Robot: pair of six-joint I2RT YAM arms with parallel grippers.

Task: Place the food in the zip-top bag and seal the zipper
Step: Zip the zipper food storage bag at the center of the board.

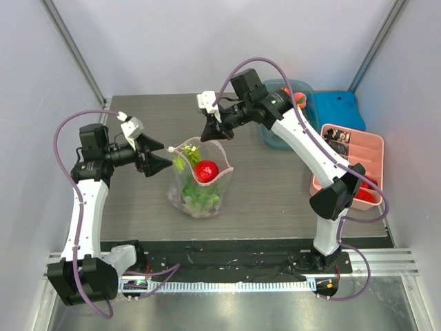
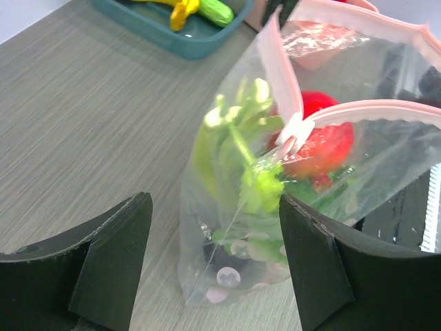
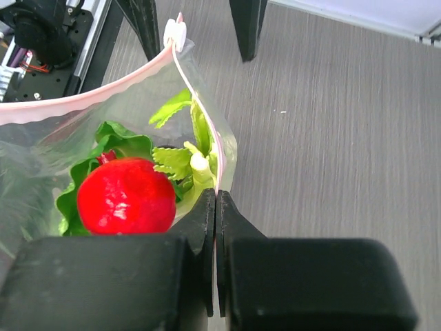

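The clear zip-top bag (image 1: 198,189) stands upright at the table's middle with its mouth open. Inside it are the red fruit (image 1: 206,169), the lettuce (image 1: 201,198) and the pale celery stalk (image 3: 198,164). My right gripper (image 1: 215,132) is shut on the middle of the pink zipper strip (image 3: 89,91) on the bag's back rim, pinching it (image 3: 216,201). My left gripper (image 1: 167,156) is open just left of the bag, its fingers either side of the bag's near end (image 2: 213,255). The white slider (image 2: 296,131) sits at that end of the strip.
A teal container (image 1: 289,114) with yellow bananas (image 2: 180,10) stands at the back right, next to a blue lid (image 1: 341,110). A pink compartment tray (image 1: 351,162) sits at the right edge.
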